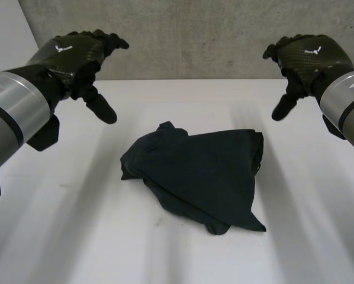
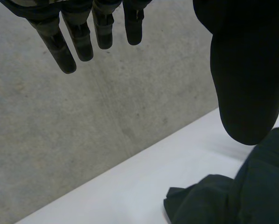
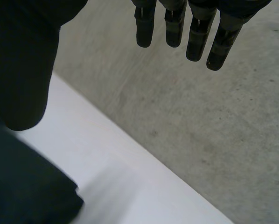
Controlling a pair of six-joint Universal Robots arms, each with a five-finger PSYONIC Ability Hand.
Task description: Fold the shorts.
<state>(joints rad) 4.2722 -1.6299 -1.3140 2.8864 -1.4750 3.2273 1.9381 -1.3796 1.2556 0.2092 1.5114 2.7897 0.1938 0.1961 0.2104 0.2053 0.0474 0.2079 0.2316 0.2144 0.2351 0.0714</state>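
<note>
The dark shorts (image 1: pixel 198 174) are lying in a loose, rumpled heap at the middle of the white counter (image 1: pixel 76 225), with one pointed corner reaching toward the near edge and a small peak sticking up on the far side. They are looking soft, light and floppy. Judging by the creases, the cloth is likely to sag and slide on itself rather than hold a shape, so a single pinch would probably drag a bunch along.

The left hand (image 1: pixel 79 56) is hovering above the counter's far left part, fingers (image 2: pixel 79 39) extended and relaxed, holding nothing. The right hand (image 1: pixel 304 56) is mirroring it at the far right, fingers (image 3: pixel 195 37) likewise released and empty. Both are hanging well apart from the cloth.

The best holds are probably the outer edges or corners – the straighter edge on the right side and the bunched lobe on the left – so each hand can pull its side flat before folding.

Bare counter is surrounding the shorts on every side, giving open room for spreading. The concrete wall (image 1: pixel 195 35) is closing off the far edge, so any sweep in that direction looks limited.
</note>
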